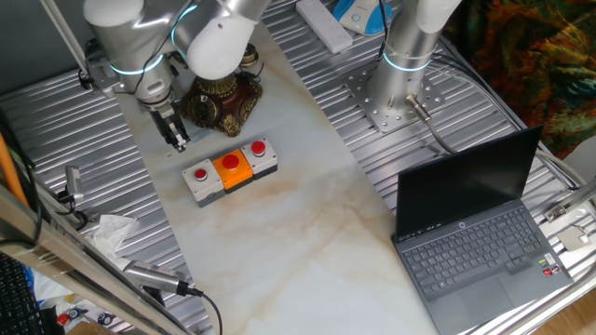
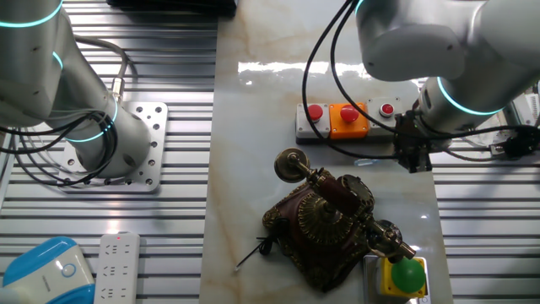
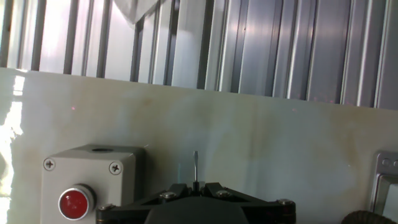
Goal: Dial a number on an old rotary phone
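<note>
The old rotary phone (image 1: 222, 100), dark brown with brass trim, stands at the far side of the marble board. In the other fixed view the phone (image 2: 325, 221) shows its round dial and cradle handset. My gripper (image 1: 175, 138) hangs left of the phone, just beyond the grey button box (image 1: 230, 169), and points down at the board. In the other fixed view the gripper (image 2: 413, 156) is right of the box. In the hand view the gripper (image 3: 195, 185) is shut on a thin metal pin (image 3: 195, 165) that sticks out between the fingers.
The grey button box (image 3: 87, 180) has red buttons and an orange middle section. An open laptop (image 1: 475, 233) sits at the right. A second arm's base (image 1: 400, 93) stands behind. A yellow box with a green button (image 2: 409, 274) is beside the phone. Ribbed metal surrounds the board.
</note>
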Tool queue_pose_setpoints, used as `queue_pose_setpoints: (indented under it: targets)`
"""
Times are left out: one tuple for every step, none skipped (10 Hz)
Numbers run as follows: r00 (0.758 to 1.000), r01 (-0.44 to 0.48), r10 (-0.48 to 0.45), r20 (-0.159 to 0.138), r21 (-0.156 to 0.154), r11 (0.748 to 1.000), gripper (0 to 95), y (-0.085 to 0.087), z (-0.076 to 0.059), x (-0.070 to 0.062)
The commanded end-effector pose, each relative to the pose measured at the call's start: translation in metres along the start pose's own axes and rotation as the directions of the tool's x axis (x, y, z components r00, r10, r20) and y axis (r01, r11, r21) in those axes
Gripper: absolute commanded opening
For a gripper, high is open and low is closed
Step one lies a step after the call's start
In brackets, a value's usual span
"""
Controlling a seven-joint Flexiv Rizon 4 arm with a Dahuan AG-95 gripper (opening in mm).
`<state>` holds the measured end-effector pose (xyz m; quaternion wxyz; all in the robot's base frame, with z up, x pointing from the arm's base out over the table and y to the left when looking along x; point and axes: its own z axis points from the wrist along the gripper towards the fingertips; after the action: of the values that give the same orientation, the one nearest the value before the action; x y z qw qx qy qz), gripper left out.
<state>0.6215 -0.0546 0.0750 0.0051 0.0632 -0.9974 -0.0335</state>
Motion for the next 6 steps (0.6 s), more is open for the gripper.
queue_pose_setpoints:
  targets:
    - [1.0, 0.006, -0.006, 0.006, -0.006, 1.0, 0.0, -0.0004, 0.0004, -0.0006]
    - [1.0, 0.006, -0.006, 0.005, -0.001, 1.0, 0.0, -0.0004, 0.0004, -0.0006]
    - [1.0, 0.004, -0.004, 0.005, -0.002, 1.0, 0.0, -0.0004, 0.0004, -0.0006]
    - [1.0, -0.001, 0.001, 0.009, -0.002, 1.0, 0.0, -0.0004, 0.0004, -0.0006]
    - [1.0, -0.001, 0.001, 0.009, -0.003, 1.0, 0.0, -0.0004, 0.0004, -0.0006]
    - [1.0, 0.004, -0.004, 0.006, -0.004, 1.0, 0.0, -0.0004, 0.0004, -0.0006]
